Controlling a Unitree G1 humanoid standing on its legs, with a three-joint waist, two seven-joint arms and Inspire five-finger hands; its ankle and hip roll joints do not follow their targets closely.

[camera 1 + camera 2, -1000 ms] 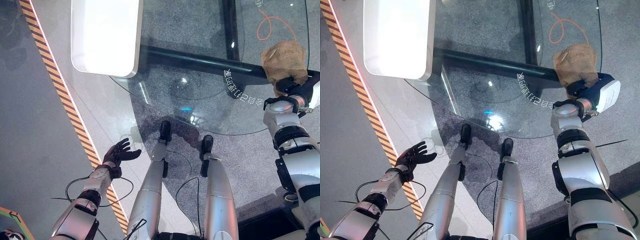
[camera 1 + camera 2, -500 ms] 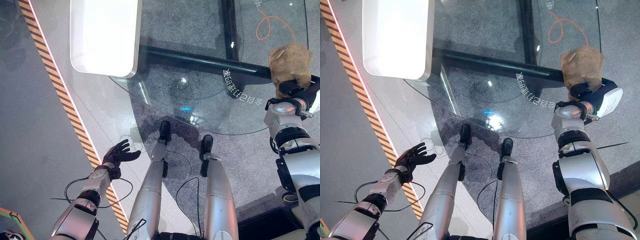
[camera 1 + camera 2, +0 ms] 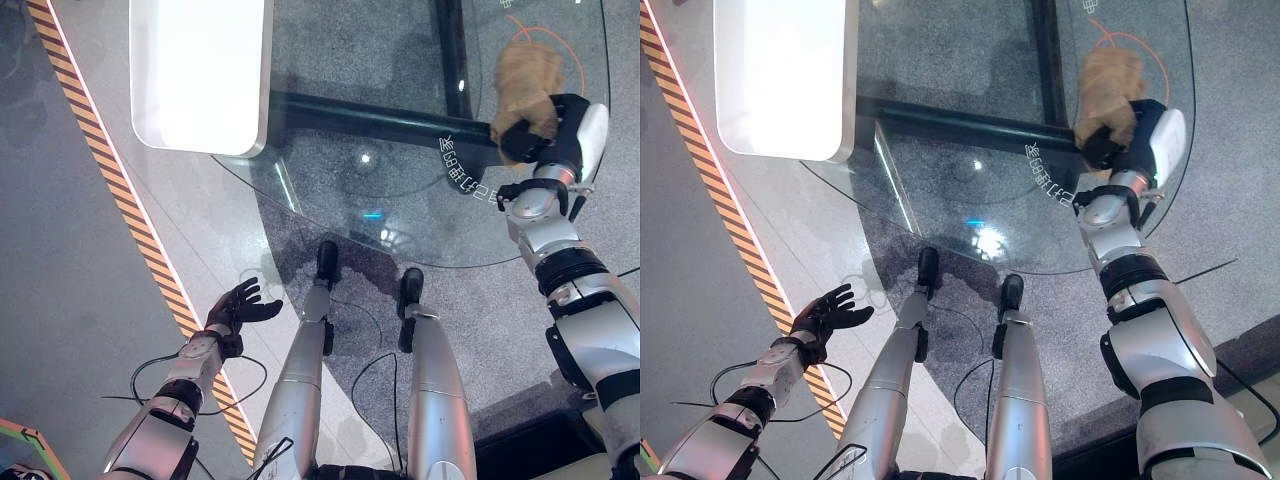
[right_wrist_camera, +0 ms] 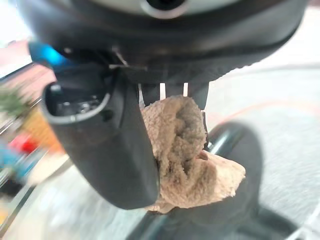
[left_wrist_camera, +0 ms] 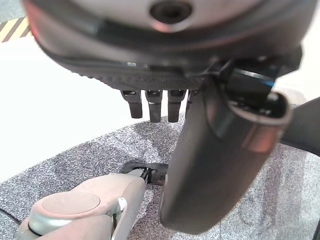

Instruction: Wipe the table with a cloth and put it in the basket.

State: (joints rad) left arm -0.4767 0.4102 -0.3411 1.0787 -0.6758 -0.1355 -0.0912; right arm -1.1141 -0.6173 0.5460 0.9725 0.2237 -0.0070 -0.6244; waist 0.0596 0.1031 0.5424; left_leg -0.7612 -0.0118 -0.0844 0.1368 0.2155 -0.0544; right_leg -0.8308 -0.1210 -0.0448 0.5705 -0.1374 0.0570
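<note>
We see the tan cloth (image 3: 527, 78) bunched into a lump over the far right part of the glass table (image 3: 400, 190), its longer side running away from the robot and its loose end pointing toward the table's far edge, beside an orange cord (image 3: 560, 40). The right hand (image 3: 535, 135) has its fingers and thumb curled round the cloth's near end, gripping it tightly. The left hand (image 3: 238, 308) hangs low over the floor near the striped tape (image 3: 130, 215), fingers spread and relaxed, holding nothing.
</note>
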